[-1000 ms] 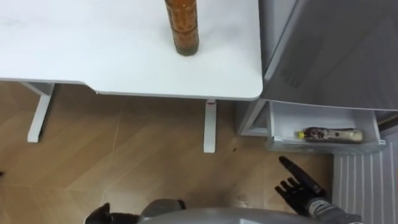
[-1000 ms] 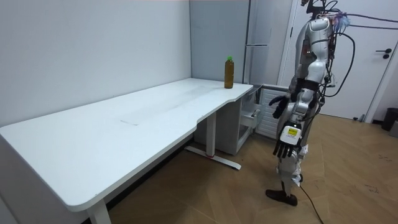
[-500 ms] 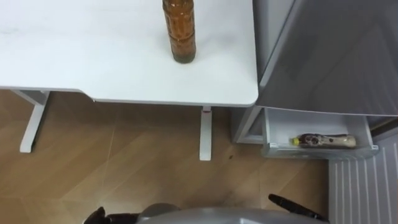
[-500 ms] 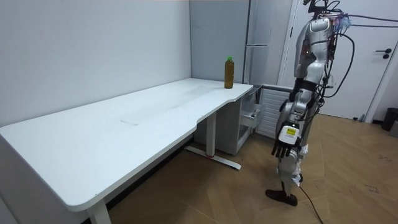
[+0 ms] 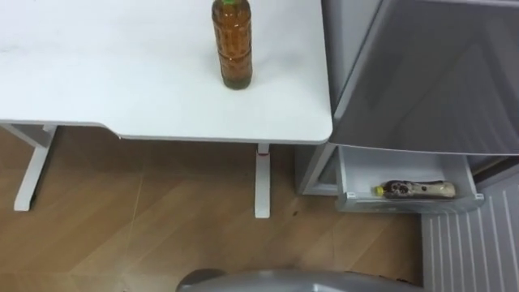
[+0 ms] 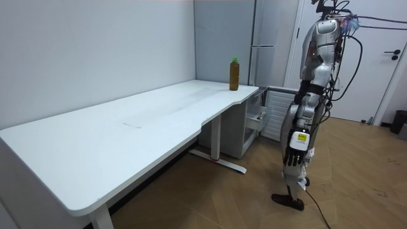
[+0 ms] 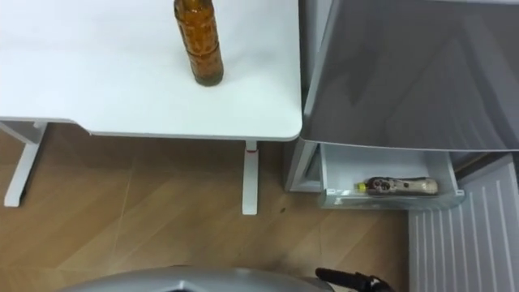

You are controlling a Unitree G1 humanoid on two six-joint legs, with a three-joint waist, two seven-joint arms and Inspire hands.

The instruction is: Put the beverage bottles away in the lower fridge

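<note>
1. The right hand [image 7: 350, 281] shows as a dark sliver at the bottom edge of the right eye view. I cannot tell how it is set, or whether it holds anything.
2. The left hand [image 6: 294, 154] hangs at the robot's side in the room view, fingers loose and pointing down, holding nothing.
3. The table bottle [image 5: 232, 45] stands upright on the table [image 5: 122, 81] near its right end. It is amber with a green cap and is well ahead of the right hand, off to its left.
4. The drawer bottle [image 5: 409, 190] lies on its side in the open drawer [image 5: 350, 174] at the foot of the fridge [image 5: 430, 73]. It is ahead of the right hand and slightly to its right, apart from it.
5. The robot stands upright on the wood floor, facing the table's corner and the fridge.
</note>
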